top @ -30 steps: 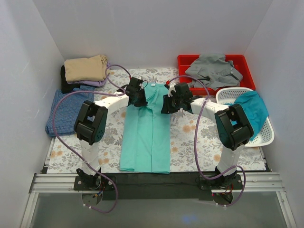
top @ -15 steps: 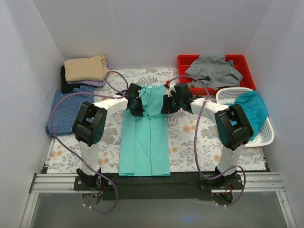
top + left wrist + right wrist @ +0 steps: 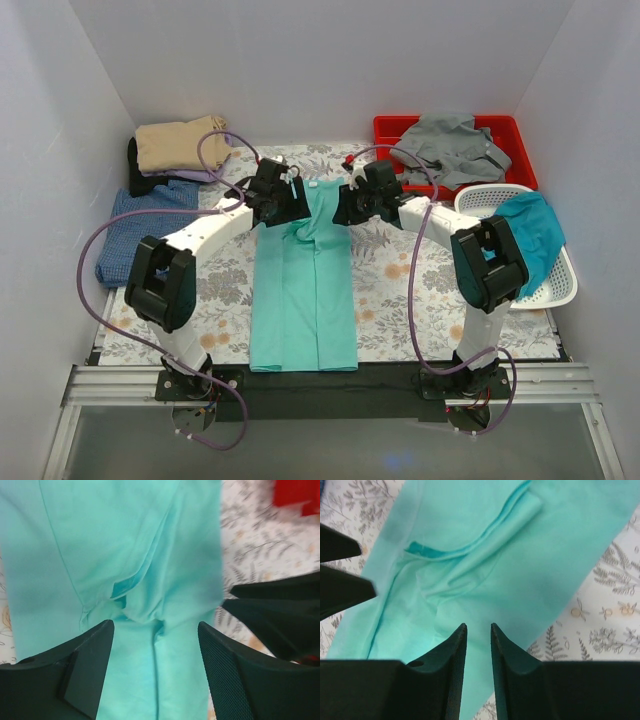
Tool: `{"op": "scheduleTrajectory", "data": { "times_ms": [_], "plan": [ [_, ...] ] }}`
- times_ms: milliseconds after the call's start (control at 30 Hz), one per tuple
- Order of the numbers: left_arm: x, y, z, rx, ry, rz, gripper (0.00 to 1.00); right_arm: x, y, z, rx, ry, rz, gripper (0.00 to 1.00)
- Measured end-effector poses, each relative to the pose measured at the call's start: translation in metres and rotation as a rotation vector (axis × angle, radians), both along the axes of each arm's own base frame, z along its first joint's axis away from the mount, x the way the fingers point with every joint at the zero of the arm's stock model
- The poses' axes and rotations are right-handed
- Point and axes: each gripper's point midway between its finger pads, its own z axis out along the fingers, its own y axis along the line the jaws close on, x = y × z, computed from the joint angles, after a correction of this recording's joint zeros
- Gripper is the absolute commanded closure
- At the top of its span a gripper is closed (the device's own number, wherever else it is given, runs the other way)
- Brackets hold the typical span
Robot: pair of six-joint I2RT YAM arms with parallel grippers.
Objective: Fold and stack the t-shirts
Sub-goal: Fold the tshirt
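The mint green t-shirt (image 3: 305,300) lies flat on the flowered table as a long narrow strip, collar end at the back. My left gripper (image 3: 288,204) hovers over its upper left part. In the left wrist view this gripper (image 3: 155,625) is open wide, with only creased mint cloth (image 3: 125,540) below it. My right gripper (image 3: 349,208) is at the shirt's upper right edge. In the right wrist view its fingers (image 3: 478,626) stand a narrow gap apart above the cloth (image 3: 520,565), gripping nothing.
A folded tan t-shirt (image 3: 180,145) tops a small pile at the back left, with a blue one (image 3: 135,235) spread in front of it. The red bin (image 3: 512,135) holds a grey t-shirt (image 3: 445,148). The white basket (image 3: 556,290) holds a teal one (image 3: 530,235).
My left gripper has opened and let go of the mint shirt, and risen. The shirt's upper part is still creased. The right gripper has barely moved.
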Motion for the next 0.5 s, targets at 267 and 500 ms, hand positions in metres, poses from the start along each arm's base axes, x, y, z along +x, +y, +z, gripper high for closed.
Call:
{"op": "scheduleTrajectory", "data": {
  "times_ms": [267,500],
  "plan": [
    [0.029,-0.009,0.048,-0.036,-0.148,-0.003,0.31,0.032,0.027,0.005,0.056,-0.008,0.025,0.68],
    [0.03,-0.011,-0.021,0.027,-0.016,-0.009,0.29,0.051,0.044,-0.006,0.078,0.009,0.043,0.67]
  ]
}}
